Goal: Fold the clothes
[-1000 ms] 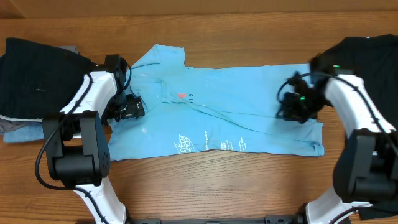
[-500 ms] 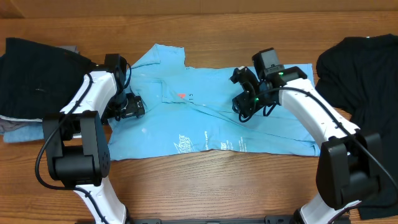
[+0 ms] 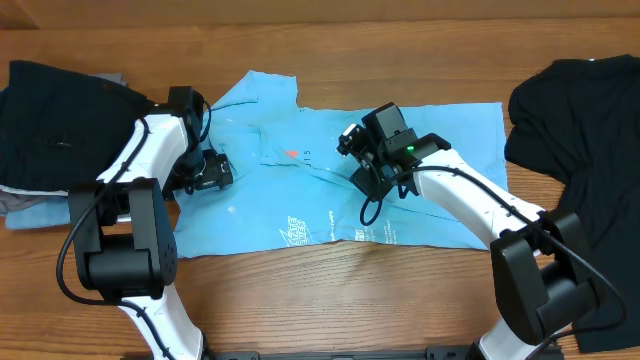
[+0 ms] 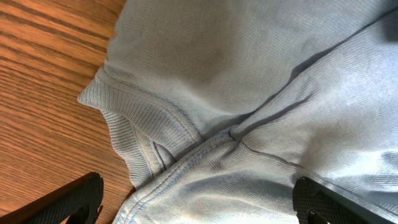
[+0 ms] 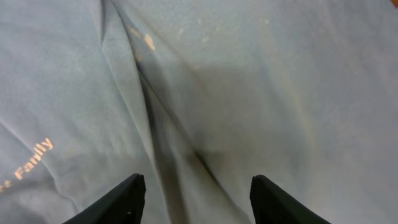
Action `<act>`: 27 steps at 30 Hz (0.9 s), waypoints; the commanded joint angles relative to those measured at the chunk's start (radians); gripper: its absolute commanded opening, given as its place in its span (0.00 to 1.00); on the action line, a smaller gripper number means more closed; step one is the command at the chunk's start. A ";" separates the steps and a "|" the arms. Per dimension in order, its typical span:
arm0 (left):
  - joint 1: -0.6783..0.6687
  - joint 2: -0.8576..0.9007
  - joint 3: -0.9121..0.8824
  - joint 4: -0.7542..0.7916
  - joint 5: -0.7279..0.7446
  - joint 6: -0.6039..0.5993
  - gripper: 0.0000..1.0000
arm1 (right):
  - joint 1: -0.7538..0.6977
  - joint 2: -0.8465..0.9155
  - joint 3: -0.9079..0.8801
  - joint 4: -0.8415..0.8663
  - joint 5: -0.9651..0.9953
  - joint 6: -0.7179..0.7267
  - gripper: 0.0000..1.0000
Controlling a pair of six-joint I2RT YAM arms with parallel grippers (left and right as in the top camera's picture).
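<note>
Wooden table point(image 3: 330, 300): sky-blue T-shirt point(image 3: 300, 205) lies flat, long axis left-right; left gripper point(image 3: 205, 172) jaws wide apart at its left end, right gripper point(image 3: 362, 165) jaws apart, empty, over mid-shirt crease point(image 5: 155, 124), nearer the right end.

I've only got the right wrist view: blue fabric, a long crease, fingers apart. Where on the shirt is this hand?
Observer: The right hand is over the middle of the blue T-shirt, just right of its small red mark.
Operator: And the other arm?
Observer: The left hand is open at the shirt's left edge, by a ribbed hem.
Operator: Anything beside the shirt?
Observer: A black shirt lies just past its right edge.
</note>
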 commanded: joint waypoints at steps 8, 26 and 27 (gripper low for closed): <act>-0.004 -0.022 0.020 0.001 0.012 -0.021 1.00 | 0.035 0.013 -0.018 0.020 -0.001 -0.006 0.45; -0.004 -0.022 0.020 0.001 0.012 -0.021 1.00 | 0.037 0.098 -0.007 0.077 -0.015 0.028 0.06; -0.004 -0.022 0.020 0.001 0.011 -0.021 1.00 | 0.037 0.098 -0.002 0.086 -0.015 0.029 0.05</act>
